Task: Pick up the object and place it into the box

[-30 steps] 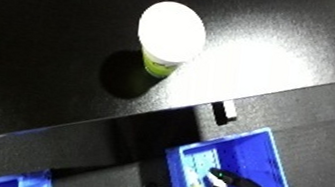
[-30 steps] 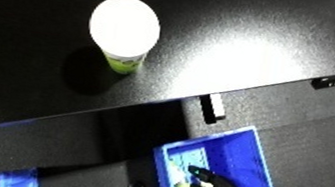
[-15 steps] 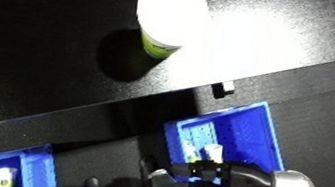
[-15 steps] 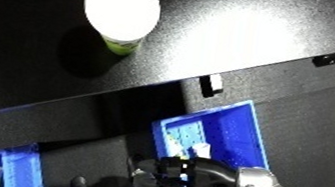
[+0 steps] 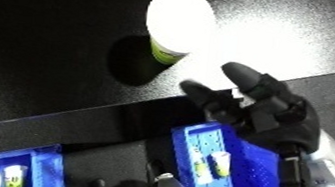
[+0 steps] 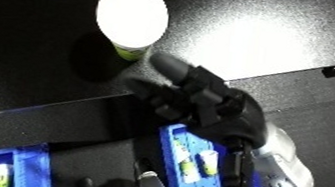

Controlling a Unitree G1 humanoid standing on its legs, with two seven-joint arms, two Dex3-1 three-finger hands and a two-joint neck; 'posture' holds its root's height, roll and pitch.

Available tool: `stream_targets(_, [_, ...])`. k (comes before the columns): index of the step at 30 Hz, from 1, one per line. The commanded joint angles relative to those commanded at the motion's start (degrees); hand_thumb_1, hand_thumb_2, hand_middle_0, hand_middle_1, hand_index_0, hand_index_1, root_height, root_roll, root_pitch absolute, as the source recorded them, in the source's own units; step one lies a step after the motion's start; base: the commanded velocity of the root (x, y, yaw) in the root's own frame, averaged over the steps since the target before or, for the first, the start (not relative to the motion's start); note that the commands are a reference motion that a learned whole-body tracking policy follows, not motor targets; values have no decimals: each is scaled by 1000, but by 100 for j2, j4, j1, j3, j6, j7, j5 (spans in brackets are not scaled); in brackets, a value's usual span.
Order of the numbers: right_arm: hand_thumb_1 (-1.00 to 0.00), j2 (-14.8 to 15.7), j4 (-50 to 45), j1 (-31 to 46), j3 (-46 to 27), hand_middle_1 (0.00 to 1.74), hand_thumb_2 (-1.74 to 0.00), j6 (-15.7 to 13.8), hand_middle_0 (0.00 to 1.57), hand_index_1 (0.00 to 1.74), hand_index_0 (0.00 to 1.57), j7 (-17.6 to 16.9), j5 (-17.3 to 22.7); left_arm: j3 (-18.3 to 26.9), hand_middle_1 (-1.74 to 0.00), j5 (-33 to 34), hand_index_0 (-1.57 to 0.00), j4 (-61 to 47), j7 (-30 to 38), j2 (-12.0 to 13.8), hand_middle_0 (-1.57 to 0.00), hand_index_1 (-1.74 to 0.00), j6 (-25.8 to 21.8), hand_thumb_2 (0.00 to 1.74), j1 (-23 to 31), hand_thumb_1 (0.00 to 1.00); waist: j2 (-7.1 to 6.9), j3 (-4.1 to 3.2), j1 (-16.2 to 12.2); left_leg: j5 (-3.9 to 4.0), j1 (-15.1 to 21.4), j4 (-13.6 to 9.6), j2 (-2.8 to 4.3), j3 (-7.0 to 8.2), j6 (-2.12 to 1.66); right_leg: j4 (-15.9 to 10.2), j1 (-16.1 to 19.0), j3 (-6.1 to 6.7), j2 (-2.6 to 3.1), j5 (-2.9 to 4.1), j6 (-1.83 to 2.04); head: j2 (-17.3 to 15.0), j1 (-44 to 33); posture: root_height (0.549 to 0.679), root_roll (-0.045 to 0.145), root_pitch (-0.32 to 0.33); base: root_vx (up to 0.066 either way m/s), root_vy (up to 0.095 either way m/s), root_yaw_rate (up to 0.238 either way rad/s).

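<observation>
- The cup, white-lidded with a green base, stands upright on the black table, near its front edge.
- The right hand hovers just short of the cup, fingers spread and relaxed, holding nothing.
- The blue bin sits below the table edge, already holding small items.
- Risk: a reaching finger could strike the lid and tip the cup, since glare hides its outline.
- The left hand is out of view.

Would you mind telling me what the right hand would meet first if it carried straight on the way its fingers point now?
Probably the white-lidded cup: the right hand points up and left toward it over the black table, though depth is unclear.
</observation>
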Motion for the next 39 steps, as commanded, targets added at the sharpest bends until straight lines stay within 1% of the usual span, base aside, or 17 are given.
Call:
stream_targets(3, [0,-40,5,-149,-259,0,0,-348,0,0,0,-211,45,18,0,22,0,-24,-57,-41,0,0,-21,0,76,0,47,-11,6,-12,17,5,-27,1,11,17,16,15,0,-17,-19,9,33,637,62,-16,34,39,42])
stream_targets(5, [0,-67,-38,-227,-400,0,0,-650,0,0,0,-381,103,14,0,30,0,-31,-76,-65,0,0,-14,0,115,0,71,-16,0,-12,27,9,-41,6,9,27,23,26,5,-22,-27,36,56,637,64,-18,34,31,37])
stream_targets(8, [0,-79,-79,-328,-596,0,0,-1161,0,0,0,-850,-5,-16,0,35,0,-25,-80,-101,0,0,14,0,142,0,96,-20,-18,-11,40,19,-42,24,0,35,29,33,9,-22,-34,101,58,637,66,-21,29,22,24])
stream_targets(10, [0,-120,4,-379,-717,0,0,-1457,0,0,0,-1265,-299,-42,0,29,0,-40,-65,-124,0,0,52,0,142,0,112,-14,-32,-16,46,39,-39,38,-2,41,31,36,6,-21,-39,189,35,637,68,-24,29,21,-3])
stream_targets(11, [0,-155,62,-402,-749,0,0,-1560,0,0,0,-1477,-481,-58,0,20,0,-54,-55,-136,0,0,67,0,142,0,119,-8,-37,-17,48,50,-38,43,1,44,31,42,7,-21,-43,242,30,637,68,-25,29,22,-27])
stream_targets(12, [0,-200,131,-428,-770,0,0,-1630,0,0,0,-1715,-713,-74,0,14,0,-76,-43,-149,0,0,83,0,143,0,127,-2,-41,-19,50,64,-36,48,4,52,30,47,7,-21,-46,269,40,636,69,-27,30,19,-24])
stream_targets(14, [0,-316,264,-504,-729,0,0,-1666,0,0,0,-2219,-1253,-111,0,-2,0,-139,-6,-176,0,0,113,0,138,0,135,14,-42,-12,56,75,-33,56,14,55,29,62,14,-17,-55,333,27,636,70,-29,23,16,-35])
stream_targets(16, [0,-442,368,-602,-613,0,0,-1607,0,0,0,-2747,-1858,-158,0,-26,0,-200,49,-201,0,0,128,0,130,0,135,29,-37,8,57,72,-31,55,24,53,24,76,26,-6,-62,385,17,636,70,-30,10,9,-33])
stream_targets(19, [0,-653,513,-787,-384,0,0,-1432,0,0,0,-3374,-2635,-218,0,-59,0,-239,127,-230,0,0,116,0,111,0,124,49,-17,38,55,49,-40,44,39,39,22,86,44,5,-74,433,10,636,70,-31,0,7,-26])
stream_targets(22, [0,-788,647,-999,-130,0,0,-1112,0,0,0,-3811,-3258,-244,0,-46,0,-252,182,-258,0,0,120,0,80,0,122,64,19,52,55,33,-54,29,45,37,28,89,46,-2,-89,452,71,636,70,-32,-1,5,17])
stream_targets(25, [0,-825,799,-1200,164,0,0,-747,0,0,0,-4082,-3758,-275,0,-3,0,-246,217,-273,0,0,149,0,43,0,123,78,70,61,53,27,-74,-2,50,42,41,85,35,-15,-105,475,159,636,70,-34,6,-4,62])
stream_targets(27, [0,-845,916,-1335,376,0,0,-533,0,0,0,-4203,-3990,-293,0,36,0,-239,231,-280,0,0,167,0,30,0,124,87,112,66,53,24,-86,-25,53,48,50,79,24,-27,-118,497,226,636,70,-36,5,-8,76])
stream_targets(30, [0,-854,1115,-1528,662,0,0,-310,0,0,0,-4311,-4151,-319,0,90,0,-240,246,-287,0,0,179,0,23,0,132,98,182,74,55,15,-106,-59,60,60,58,69,12,-46,-141,575,312,635,70,-37,2,-11,80])
stream_targets(33, [0,-830,1323,-1712,893,0,0,-184,0,0,0,-4375,-4195,-341,0,129,0,-235,245,-285,0,0,182,0,9,0,146,102,246,74,50,18,-123,-88,70,90,58,56,-2,-70,-160,691,406,635,70,-39,3,-13,82])
stream_targets(39, [0,-741,1613,-2052,1235,0,0,25,0,0,0,-4432,-4268,-380,0,210,0,-244,264,-291,0,0,208,0,-24,0,180,94,342,83,23,31,-144,-116,73,149,39,28,-31,-112,-187,940,618,633,71,-40,4,-4,78])
